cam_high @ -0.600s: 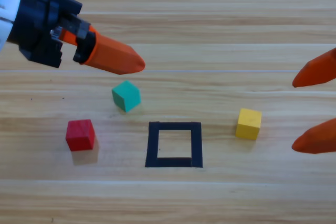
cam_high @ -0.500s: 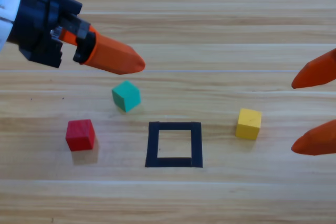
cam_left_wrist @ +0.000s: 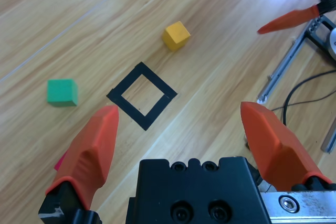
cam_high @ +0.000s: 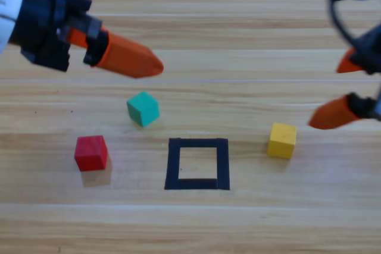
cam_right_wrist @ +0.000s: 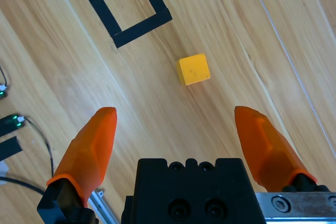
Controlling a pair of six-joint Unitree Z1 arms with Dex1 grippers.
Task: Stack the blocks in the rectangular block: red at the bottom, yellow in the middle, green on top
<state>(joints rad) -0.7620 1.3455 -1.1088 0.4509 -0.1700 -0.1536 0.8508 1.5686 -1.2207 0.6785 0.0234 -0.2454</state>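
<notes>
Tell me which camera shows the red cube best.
The high view: the red cube sits whole and unobstructed, left of the black tape square. The left wrist view catches only a red sliver behind the left claw's finger. The right wrist view doesn't show it.

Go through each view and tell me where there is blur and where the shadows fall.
High view: the right gripper and its cable at the top right corner are smeared, while the left gripper and the cubes are crisp; the red cube casts a soft shadow below itself. Left wrist view: sharp. Right wrist view: sharp, the yellow cube barely shadowed.
</notes>
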